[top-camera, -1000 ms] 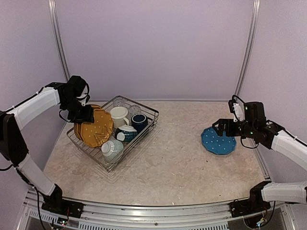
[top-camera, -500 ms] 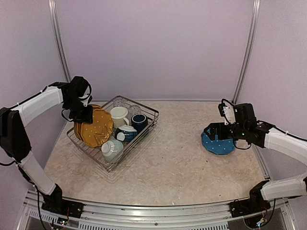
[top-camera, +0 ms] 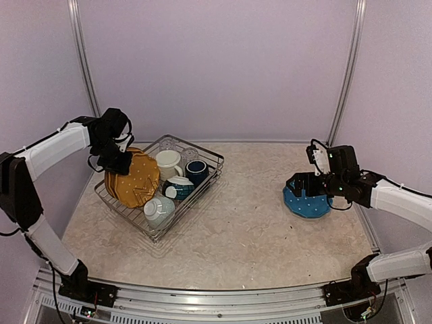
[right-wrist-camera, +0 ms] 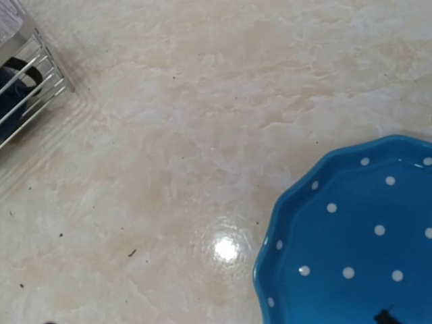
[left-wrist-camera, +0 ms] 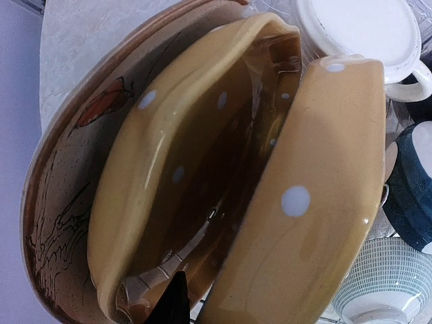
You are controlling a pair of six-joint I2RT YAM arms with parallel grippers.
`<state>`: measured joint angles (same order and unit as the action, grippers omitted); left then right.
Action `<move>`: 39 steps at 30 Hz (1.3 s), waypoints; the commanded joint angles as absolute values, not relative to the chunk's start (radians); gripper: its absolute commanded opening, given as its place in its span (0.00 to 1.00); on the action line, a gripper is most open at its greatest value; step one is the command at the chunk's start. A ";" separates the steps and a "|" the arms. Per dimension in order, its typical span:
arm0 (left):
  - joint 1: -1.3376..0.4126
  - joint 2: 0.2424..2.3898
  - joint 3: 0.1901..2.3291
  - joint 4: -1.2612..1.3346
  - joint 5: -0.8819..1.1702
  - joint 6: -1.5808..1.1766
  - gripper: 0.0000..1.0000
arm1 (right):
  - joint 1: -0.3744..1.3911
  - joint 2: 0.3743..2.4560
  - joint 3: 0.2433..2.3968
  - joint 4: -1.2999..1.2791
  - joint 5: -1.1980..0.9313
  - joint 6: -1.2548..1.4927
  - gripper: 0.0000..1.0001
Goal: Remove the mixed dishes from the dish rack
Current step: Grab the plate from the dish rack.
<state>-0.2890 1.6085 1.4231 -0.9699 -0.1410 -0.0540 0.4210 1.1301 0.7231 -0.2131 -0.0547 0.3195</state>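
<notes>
Overhead: one rack [top-camera: 210,181] at 9 o'clock, left gripper [top-camera: 118,162] over it; one blue plate [top-camera: 307,201] at 3, under right gripper [top-camera: 304,182].
Left wrist: two yellow plates [left-wrist-camera: 175,175], one bird plate [left-wrist-camera: 61,182], one mug [left-wrist-camera: 358,30].
Right wrist: blue plate at 5.
Jaws: left, cannot tell; right open.

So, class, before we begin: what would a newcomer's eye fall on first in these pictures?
The bright blue white-dotted plate lying alone on the pale table at the right, with the right hand over its rim. Then the silver dish rack at the left, crowded with mustard-yellow dotted plates, a cream mug and a navy mug, the left hand at the plates' far edge.
</notes>
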 commanded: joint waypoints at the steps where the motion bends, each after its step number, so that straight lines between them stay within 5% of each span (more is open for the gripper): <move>1: -0.338 1.535 1.427 -0.910 -0.181 -0.111 0.13 | 0.432 1.114 0.715 -0.204 -0.035 0.329 1.00; 7: -0.423 1.495 1.463 -0.925 -0.313 -0.081 0.13 | 0.433 1.111 0.712 -0.202 -0.040 0.331 1.00; 14: -0.460 1.508 1.528 -0.985 -0.362 -0.072 0.00 | 0.434 1.084 0.699 -0.207 -0.028 0.338 1.00; 39: -0.546 1.459 1.666 -1.039 -0.472 -0.054 0.00 | 0.433 1.071 0.685 -0.148 -0.075 0.375 1.00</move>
